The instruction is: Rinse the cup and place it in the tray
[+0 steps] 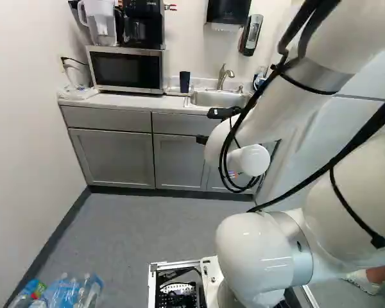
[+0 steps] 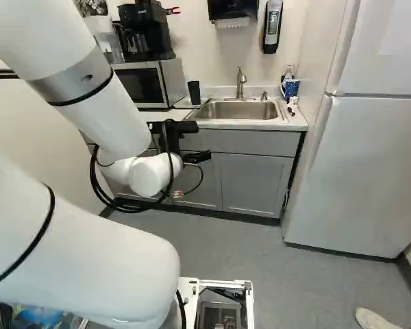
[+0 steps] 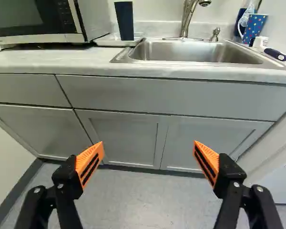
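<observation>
Evidently, the gripper (image 2: 197, 157) is held in front of the lower cabinets (image 3: 128, 138), below the countertop (image 3: 81, 57). In the right base view most of it is hidden by the arm's own wrist and by looped cables (image 2: 99, 185). In the wrist view the gripper (image 3: 148, 148) is seen released, its orange pads (image 3: 89, 162) spread well apart, with nothing held between them.

A dark blue tumbler (image 3: 124, 20) is stood upright on a white tray (image 3: 106, 42), between the microwave (image 3: 33, 21) and the sink (image 3: 190, 53); its inside cannot be seen. A patterned blue cup (image 3: 254, 28) is placed at the sink's other end, and a darker item behind it is partly covered. Which of the two is meant by the task cannot be told.

The faucet (image 3: 187, 19) is cut off at its top in the wrist view but is shown whole in the right base view. The sink's floor is mostly hidden by its near rim. Plastic bottles (image 1: 70, 292) are cut off at the left base view's lower left corner.
</observation>
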`<state>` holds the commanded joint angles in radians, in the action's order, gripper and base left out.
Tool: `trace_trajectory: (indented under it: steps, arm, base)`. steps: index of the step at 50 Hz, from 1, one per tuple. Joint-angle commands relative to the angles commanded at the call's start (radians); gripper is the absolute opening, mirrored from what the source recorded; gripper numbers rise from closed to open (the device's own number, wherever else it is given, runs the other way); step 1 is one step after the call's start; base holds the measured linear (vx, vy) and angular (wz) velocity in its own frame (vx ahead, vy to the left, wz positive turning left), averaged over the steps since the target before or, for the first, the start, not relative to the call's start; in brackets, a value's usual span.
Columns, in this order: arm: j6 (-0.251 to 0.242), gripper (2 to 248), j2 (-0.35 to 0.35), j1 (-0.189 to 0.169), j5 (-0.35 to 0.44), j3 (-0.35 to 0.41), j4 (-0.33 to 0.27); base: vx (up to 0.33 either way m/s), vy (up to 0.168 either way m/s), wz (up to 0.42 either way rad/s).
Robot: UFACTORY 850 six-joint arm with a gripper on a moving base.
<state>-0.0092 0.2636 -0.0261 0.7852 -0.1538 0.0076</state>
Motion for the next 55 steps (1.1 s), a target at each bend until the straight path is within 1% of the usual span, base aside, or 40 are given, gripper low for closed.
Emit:
trace_trajectory:
  steps: [12,25,55]
  arm:
    - [0.005,247,0.008,0.013,0.045,0.034,-0.004]
    - [0.008,247,0.014,0.023,0.076,0.057,-0.007]
    - [0.009,247,0.016,0.026,0.088,0.067,-0.008]
  base:
    - [0.000,0.000,0.000]
    - [0.000,0.000,0.000]
    - [0.000,0.000,0.000]
